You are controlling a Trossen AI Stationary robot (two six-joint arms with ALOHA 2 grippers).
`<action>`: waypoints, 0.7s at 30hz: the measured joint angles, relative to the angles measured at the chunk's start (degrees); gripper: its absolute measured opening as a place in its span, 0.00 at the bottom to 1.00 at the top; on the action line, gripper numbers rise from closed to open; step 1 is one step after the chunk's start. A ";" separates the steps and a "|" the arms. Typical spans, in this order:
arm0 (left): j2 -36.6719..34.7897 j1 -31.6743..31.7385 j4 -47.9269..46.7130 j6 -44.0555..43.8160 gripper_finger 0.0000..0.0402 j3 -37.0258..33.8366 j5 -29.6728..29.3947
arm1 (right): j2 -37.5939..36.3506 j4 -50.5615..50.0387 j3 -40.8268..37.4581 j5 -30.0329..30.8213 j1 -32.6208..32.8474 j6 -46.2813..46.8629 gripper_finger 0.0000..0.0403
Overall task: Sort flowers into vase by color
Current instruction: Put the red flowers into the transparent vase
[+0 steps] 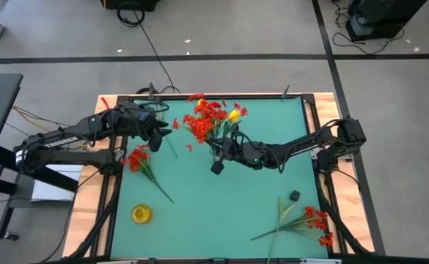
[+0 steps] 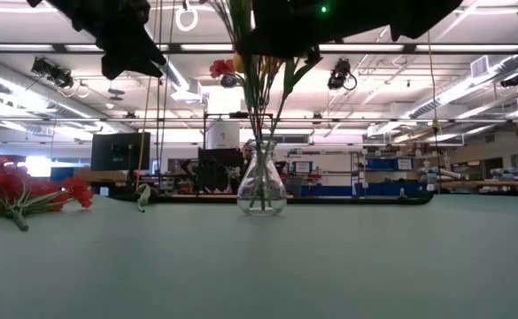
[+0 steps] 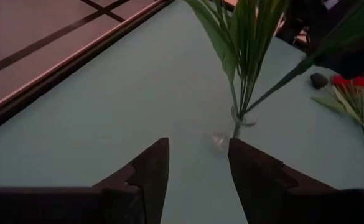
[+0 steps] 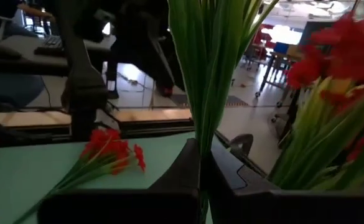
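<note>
The right gripper (image 1: 218, 152) is clenched on a yellow sprig's (image 1: 233, 115) stems, which stand in the vase (image 2: 262, 186) right below it. The left gripper (image 1: 161, 132), fingers spread and empty, hovers beside a red sprig (image 1: 138, 158).

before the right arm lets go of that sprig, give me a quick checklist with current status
1. Right gripper shut on the sprig: ok, fingers pinch the green stems.
2. Sprig over the vase: ok; from above, the gripper sits by the bouquet.
3. Stem ends inside the vase neck: ok.
4. Colour match: not ok, a yellow blossom sits among red ones.
5. Left gripper clear: ok, open, empty, short of the vase.
6. Flowers left to sort: not ok, red bunches and lie on the mat.
</note>
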 joint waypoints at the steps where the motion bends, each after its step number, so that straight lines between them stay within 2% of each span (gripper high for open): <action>1: 0.00 0.00 -0.08 0.00 0.43 0.00 -0.01 | 0.15 -0.31 0.00 -0.41 -0.10 0.77 0.04; 5: 0.00 0.00 -0.52 -0.15 0.43 0.00 -0.01 | 0.17 -3.82 0.00 -1.70 -0.10 4.17 0.09; 10: 0.00 0.00 -1.22 -0.31 0.43 0.00 -0.01 | 0.13 -4.13 0.00 -0.29 0.42 6.11 0.19; 16: 0.00 0.00 -1.26 -0.52 0.43 0.00 -0.03 | 0.13 -4.27 0.00 12.26 2.80 8.37 0.30; 21: 0.00 0.00 -1.37 -0.52 0.43 0.00 -0.03 | 0.11 -5.13 0.00 17.76 4.74 8.72 0.38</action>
